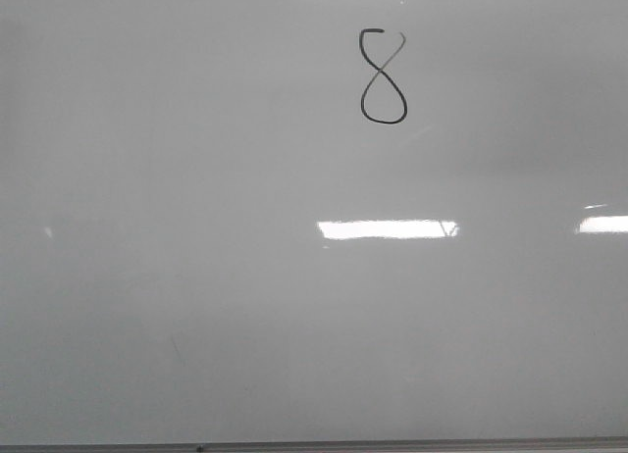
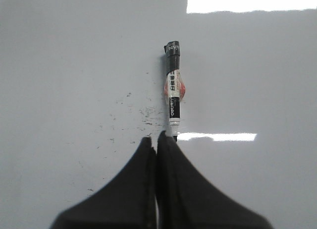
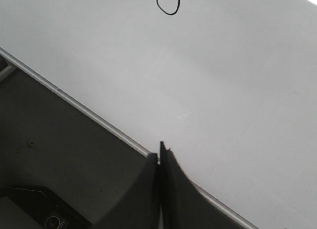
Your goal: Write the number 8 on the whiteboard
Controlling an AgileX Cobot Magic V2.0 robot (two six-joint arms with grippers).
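The whiteboard [image 1: 196, 276] fills the front view. A thin black number 8 [image 1: 383, 75] is drawn on it near the top, right of centre, its upper loop not closed. No gripper shows in the front view. In the left wrist view my left gripper [image 2: 157, 139] is shut and empty over the board [image 2: 74, 65]. A black marker [image 2: 172, 90] with a white and red label lies on the board just beyond the fingertips. In the right wrist view my right gripper [image 3: 159, 152] is shut and empty above the board's edge strip [image 3: 74, 102]. The 8's lower loop [image 3: 167, 3] shows far off.
Small black ink specks [image 2: 143, 115] dot the board beside the marker. Bright rectangular light reflections [image 1: 388, 229] lie on the board. Off the board's edge is a dark surface [image 3: 59, 154] with a dark device [image 3: 44, 211] on it.
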